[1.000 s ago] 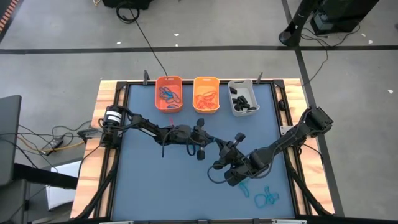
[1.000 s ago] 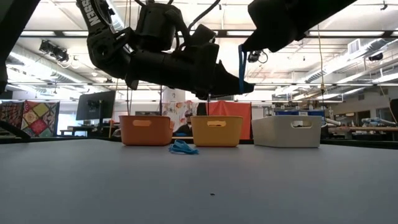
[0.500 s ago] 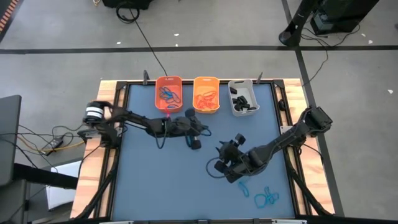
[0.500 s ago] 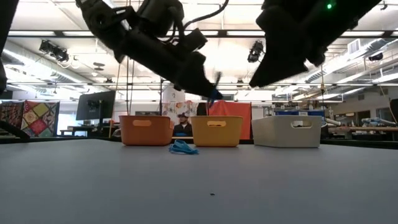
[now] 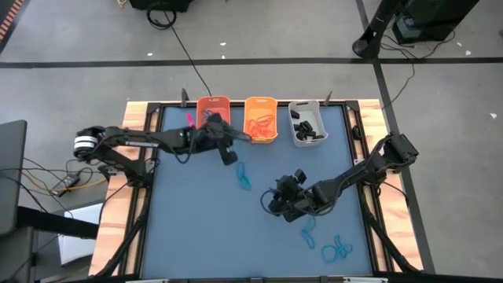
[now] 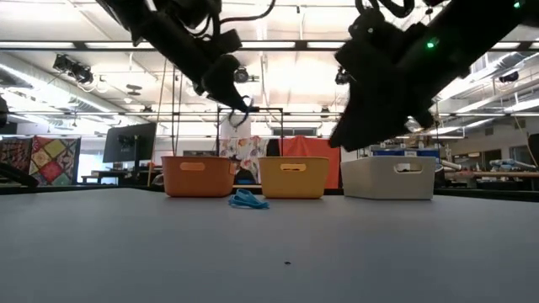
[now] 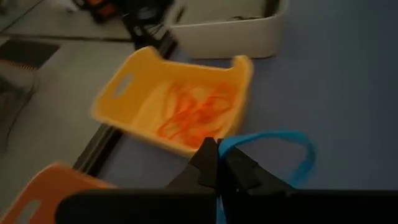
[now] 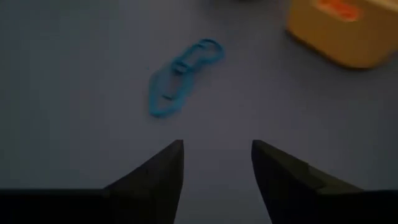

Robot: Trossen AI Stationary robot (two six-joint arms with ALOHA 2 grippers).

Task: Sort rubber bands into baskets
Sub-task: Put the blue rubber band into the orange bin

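Left gripper (image 7: 217, 177) is up by the orange basket (image 5: 212, 105), fingers pinched together on a blue rubber band (image 7: 273, 140). Right gripper (image 8: 216, 163) hangs mid-table, jaws apart, holding nothing. Loose blue bands (image 5: 244, 174) lie on the mat; orange bands (image 5: 260, 124) fill the yellow-orange basket (image 5: 261, 101).

3 baskets (image 5: 260, 119) stand side by side along the table's (image 5: 189, 228) far edge, with loose rubber bands (image 5: 244, 176) lying nearer, toward the right.
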